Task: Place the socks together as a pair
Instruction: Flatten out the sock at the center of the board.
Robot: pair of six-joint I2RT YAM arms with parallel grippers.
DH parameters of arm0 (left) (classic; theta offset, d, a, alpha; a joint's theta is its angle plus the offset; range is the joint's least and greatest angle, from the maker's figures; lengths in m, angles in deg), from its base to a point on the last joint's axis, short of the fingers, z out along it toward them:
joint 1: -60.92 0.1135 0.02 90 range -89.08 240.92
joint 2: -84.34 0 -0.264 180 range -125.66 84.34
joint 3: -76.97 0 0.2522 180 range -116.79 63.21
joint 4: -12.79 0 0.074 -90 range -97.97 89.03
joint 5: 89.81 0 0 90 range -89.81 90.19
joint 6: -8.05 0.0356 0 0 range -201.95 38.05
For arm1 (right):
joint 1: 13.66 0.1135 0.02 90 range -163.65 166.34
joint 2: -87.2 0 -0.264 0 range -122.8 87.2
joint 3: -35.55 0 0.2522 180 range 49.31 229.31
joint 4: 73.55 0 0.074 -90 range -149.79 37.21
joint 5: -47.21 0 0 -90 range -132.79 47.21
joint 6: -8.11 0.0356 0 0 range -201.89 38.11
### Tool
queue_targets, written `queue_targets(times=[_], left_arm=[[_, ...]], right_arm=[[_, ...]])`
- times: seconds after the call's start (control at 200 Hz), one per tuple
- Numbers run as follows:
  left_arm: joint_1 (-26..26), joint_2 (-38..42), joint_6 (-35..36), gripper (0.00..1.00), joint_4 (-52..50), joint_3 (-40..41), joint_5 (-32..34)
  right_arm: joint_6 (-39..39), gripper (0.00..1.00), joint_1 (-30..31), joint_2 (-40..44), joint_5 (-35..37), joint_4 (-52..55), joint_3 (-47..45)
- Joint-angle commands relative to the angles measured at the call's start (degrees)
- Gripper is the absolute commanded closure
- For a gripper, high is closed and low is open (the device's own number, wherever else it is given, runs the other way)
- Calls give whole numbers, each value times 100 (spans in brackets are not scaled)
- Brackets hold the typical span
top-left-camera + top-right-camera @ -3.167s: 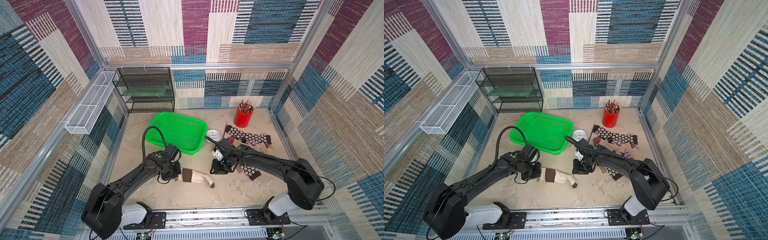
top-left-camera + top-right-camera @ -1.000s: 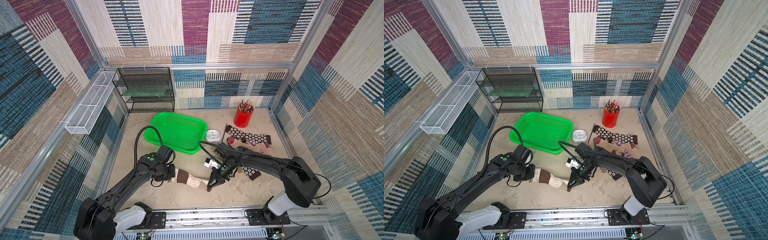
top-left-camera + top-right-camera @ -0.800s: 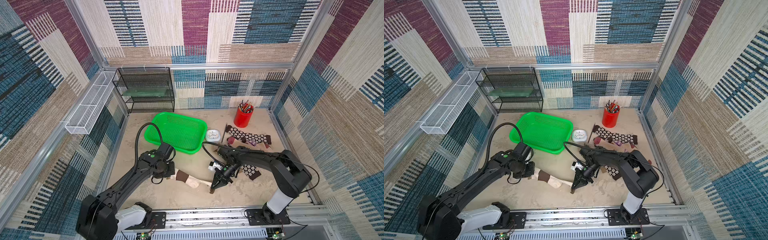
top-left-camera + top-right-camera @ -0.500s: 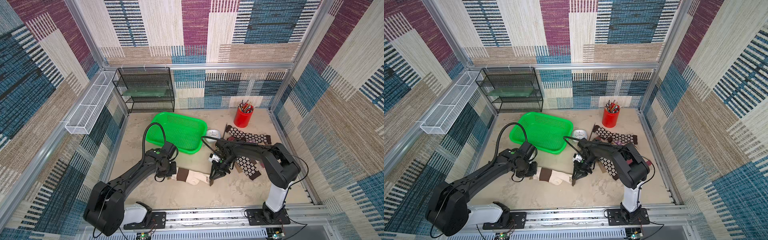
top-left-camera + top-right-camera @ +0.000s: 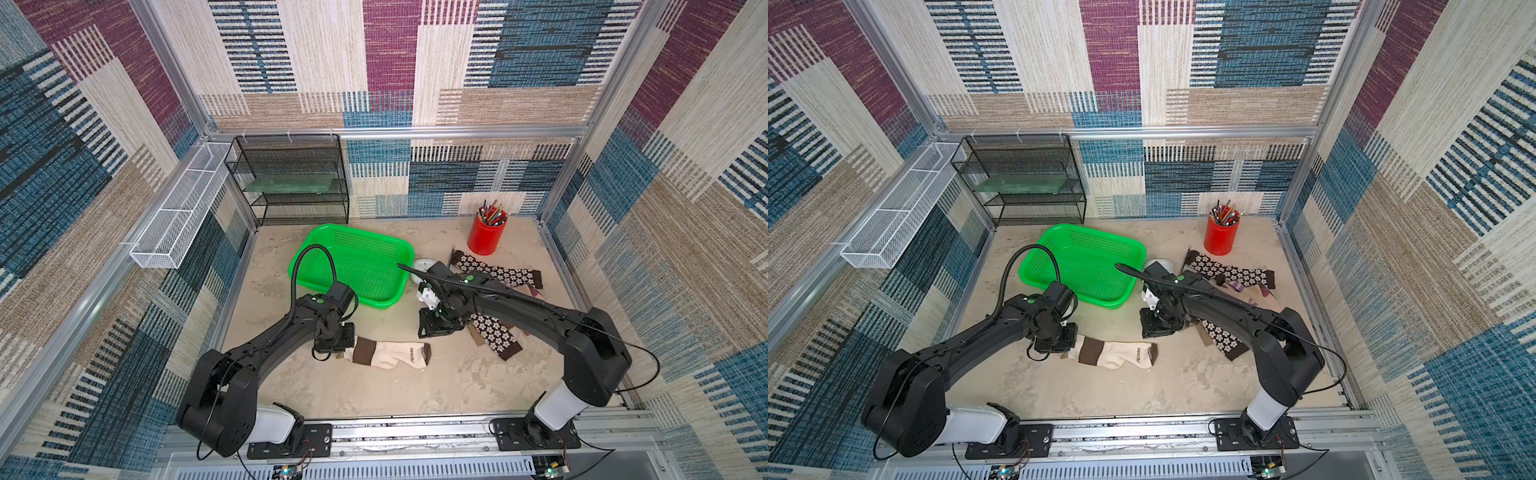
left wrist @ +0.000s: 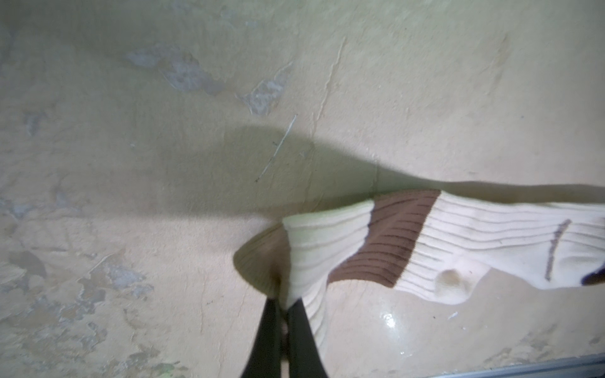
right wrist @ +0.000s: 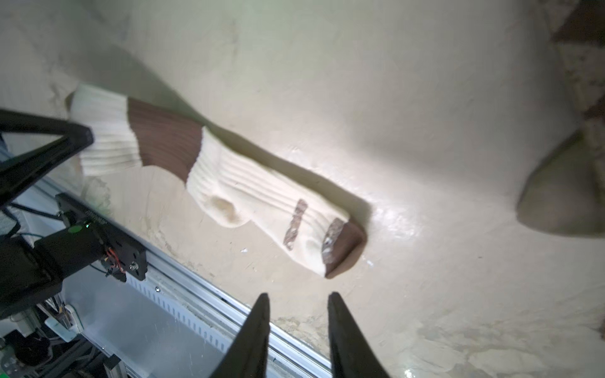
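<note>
Wrist views: my left claw pinches the cuff of the cream sock, which lies stretched on the table; my right claw hovers near its toe, narrowly parted, empty.

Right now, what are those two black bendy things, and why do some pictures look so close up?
They are two robot arms, each ending in a claw. Two pictures look down from above on the whole table. The other two come from small cameras on the arms' wrists, so they look close. On the table lie a cream sock, flower socks, a green basket and a red cup of pencils. The left claw pinches the cream sock's cuff. The right claw is open and empty, near that sock's toe.
</note>
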Motion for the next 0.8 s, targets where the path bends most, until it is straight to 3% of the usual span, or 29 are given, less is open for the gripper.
queue_targets(times=[0.0, 0.22, 0.481, 0.581, 0.796], left_arm=[[61, -10, 176, 95, -83, -56, -58], [110, -83, 299, 95, -103, 4, -8], [347, -298, 601, 95, -251, -65, 636], [364, -370, 706, 95, -194, -126, 810], [357, -16, 755, 65, 64, -179, 363]], right_arm=[[573, 83, 271, 89, 354, -452, -429], [1041, 91, 297, -396, 890, -1389, -934], [1105, 95, -35, -903, 2121, -1002, -745], [898, 94, -102, -787, 2107, -1131, -831], [677, 79, 183, -827, 1601, -1181, -551]])
